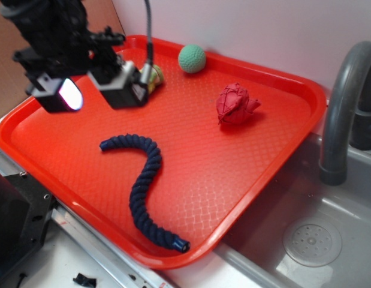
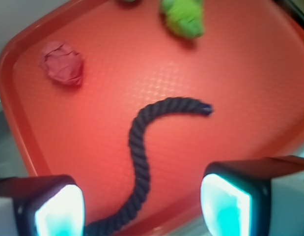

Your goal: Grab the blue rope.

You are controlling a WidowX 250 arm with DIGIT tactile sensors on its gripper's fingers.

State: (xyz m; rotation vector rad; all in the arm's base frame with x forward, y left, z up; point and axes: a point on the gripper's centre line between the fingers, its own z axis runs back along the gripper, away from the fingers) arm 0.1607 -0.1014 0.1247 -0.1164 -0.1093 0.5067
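The blue rope [image 1: 146, 183] is a thick navy twisted cord lying in an S-curve on the red tray [image 1: 47, 114], its shiny capped end near the tray's front edge. In the wrist view the blue rope [image 2: 142, 162] runs from mid-frame down between the two pads. My gripper [image 1: 92, 93] hangs high above the tray's back left part, well above the rope and apart from it. It is open, with nothing between its fingers [image 2: 58, 209]. The gripper [image 2: 142, 209] shows wide-spread jaws in the wrist view.
A red knotted ball [image 1: 236, 105] lies on the tray's right side and a green ball [image 1: 192, 58] at its back edge. A small yellowish object sits behind my gripper. A grey faucet [image 1: 344, 108] and sink [image 1: 311, 243] stand right of the tray.
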